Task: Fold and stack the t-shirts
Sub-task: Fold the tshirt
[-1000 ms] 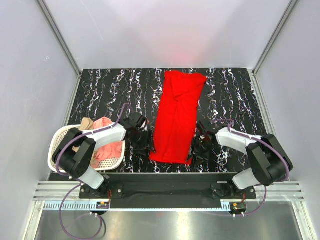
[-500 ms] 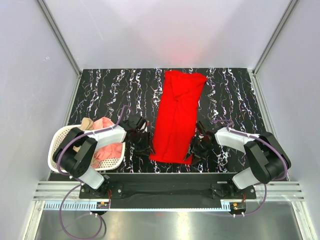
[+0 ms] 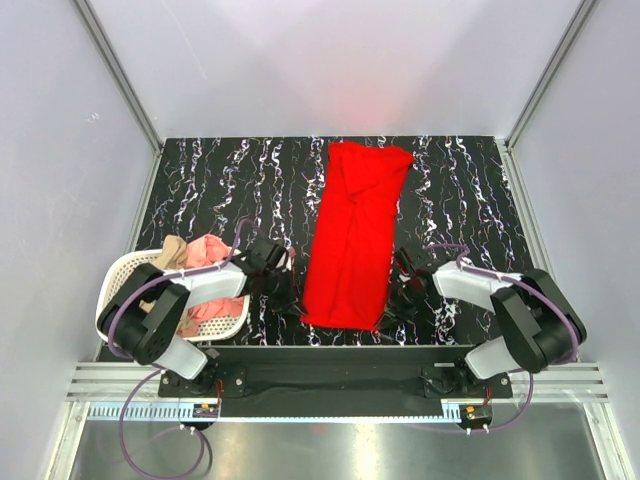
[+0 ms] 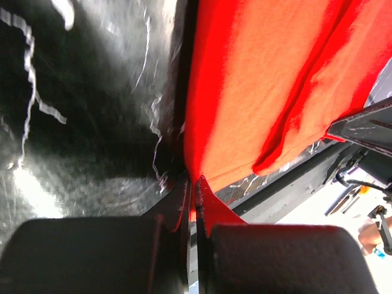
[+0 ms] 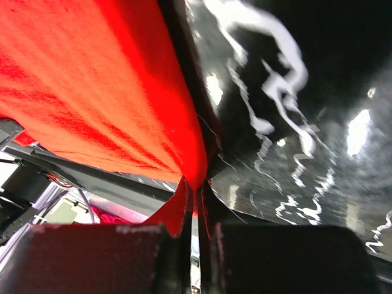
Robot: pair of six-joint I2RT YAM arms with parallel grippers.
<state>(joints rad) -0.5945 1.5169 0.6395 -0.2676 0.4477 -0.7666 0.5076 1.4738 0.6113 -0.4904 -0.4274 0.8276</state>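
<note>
Both arms are folded low over the near part of the bench (image 3: 220,190), elbows out and forearms angled in toward each other. The left hand (image 3: 288,298) sits at the near-left corner of the red t-shirt (image 3: 352,235), and the right hand (image 3: 397,298) at its near-right corner. In each wrist view the fingers are clenched together with a thin fold of the red hem pinched between them, and the cloth there stands slightly off the surface.

The t-shirt is folded into a long narrow strip. It runs from the far middle of the bench toward the near edge and lies flat between the two hands.

A white perforated basket (image 3: 112,292) stands at the near-left corner, beside the left arm. It holds a pink garment (image 3: 212,290) and a tan one (image 3: 172,248).

The bench is glossy black with white marble veining. Plain pale walls (image 3: 330,60) with metal corner posts close it in on three sides.
</note>
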